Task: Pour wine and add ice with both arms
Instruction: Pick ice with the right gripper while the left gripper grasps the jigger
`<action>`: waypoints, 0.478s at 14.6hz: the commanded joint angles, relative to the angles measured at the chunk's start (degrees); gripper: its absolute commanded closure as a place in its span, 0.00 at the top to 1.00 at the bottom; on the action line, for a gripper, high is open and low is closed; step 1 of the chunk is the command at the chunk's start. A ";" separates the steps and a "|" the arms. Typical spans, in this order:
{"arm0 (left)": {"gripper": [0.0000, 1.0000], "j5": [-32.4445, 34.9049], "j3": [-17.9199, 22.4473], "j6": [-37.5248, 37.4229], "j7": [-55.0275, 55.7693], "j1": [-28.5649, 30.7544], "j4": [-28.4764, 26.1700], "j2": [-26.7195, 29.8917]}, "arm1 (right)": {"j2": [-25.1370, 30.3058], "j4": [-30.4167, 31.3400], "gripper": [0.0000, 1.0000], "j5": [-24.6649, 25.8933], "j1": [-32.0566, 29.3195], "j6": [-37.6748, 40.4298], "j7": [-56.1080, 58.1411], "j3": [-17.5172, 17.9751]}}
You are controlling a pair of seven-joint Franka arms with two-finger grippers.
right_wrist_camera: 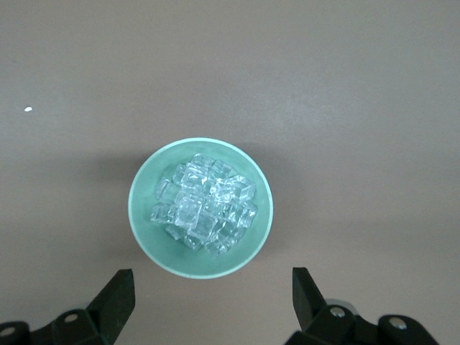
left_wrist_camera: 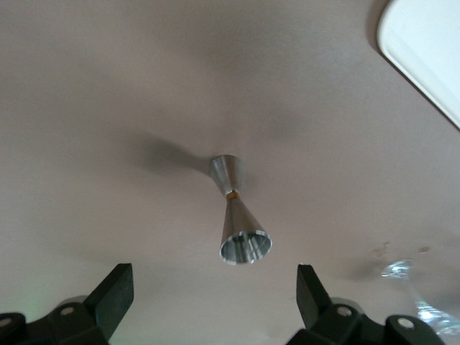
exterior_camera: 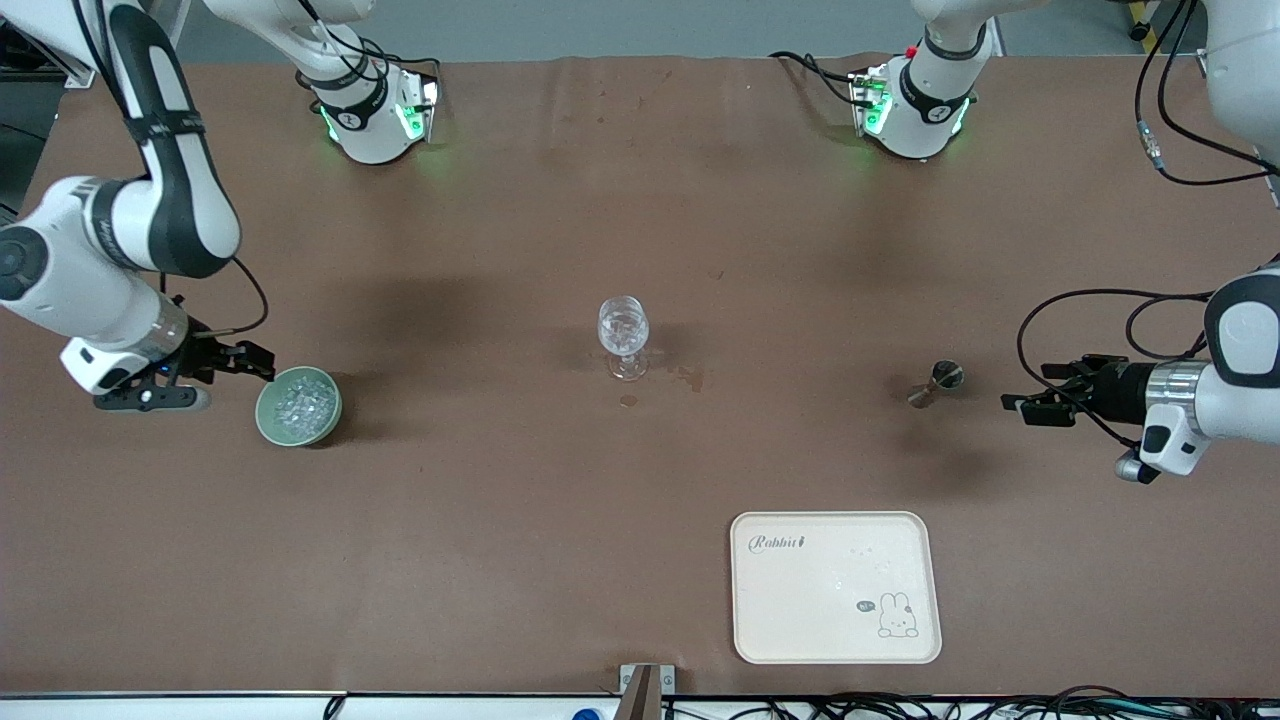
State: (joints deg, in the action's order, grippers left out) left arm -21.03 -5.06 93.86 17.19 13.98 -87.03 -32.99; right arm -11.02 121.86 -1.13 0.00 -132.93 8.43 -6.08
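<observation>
Your right hand (exterior_camera: 262, 365) hangs open beside the green bowl (exterior_camera: 298, 406) of ice (right_wrist_camera: 205, 203). Your left hand (exterior_camera: 1022, 405) (also open, holding nothing) faces the metal jigger (exterior_camera: 936, 383) on the worktop (exterior_camera: 500, 250).

Clear ice (right_wrist_camera: 205, 203), pale green bowl (right_wrist_camera: 144, 228)

Ice (right_wrist_camera: 203, 203) in green bowl (right_wrist_camera: 147, 241)

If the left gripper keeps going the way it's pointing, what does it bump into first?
Probably the metal jigger. The open left gripper points at it, with only bare table between, though the gripper is still well above the table.
</observation>
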 commanded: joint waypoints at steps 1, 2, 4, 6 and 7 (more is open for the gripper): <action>1.00 -5.67 -0.39 -0.52 1.88 3.23 0.20 -3.21 | -1.71 0.84 0.95 0.08 0.17 -3.64 -0.43 0.19; 1.00 -7.00 -0.39 -0.61 1.88 4.03 -0.06 -4.79 | -2.59 0.84 0.94 0.08 0.35 -4.35 -0.43 0.19; 1.00 -9.63 -0.39 -0.61 1.88 4.83 -0.15 -7.87 | -4.17 0.84 0.91 0.08 0.44 -6.54 -0.52 0.19; 0.99 -15.24 -0.39 -0.52 1.97 5.97 -1.73 -9.81 | -5.49 0.75 0.87 0.08 0.53 -8.13 -1.66 0.19; 0.96 -17.19 -0.39 -0.61 2.06 5.88 -2.61 -10.34 | -5.85 0.75 0.85 0.08 0.87 -8.83 -2.62 0.19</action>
State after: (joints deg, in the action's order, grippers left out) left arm -34.36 -5.06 93.76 18.07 19.51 -88.38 -42.44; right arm -16.28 122.27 -1.14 0.29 -140.03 7.90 -5.90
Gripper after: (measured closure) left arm 0.009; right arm 0.106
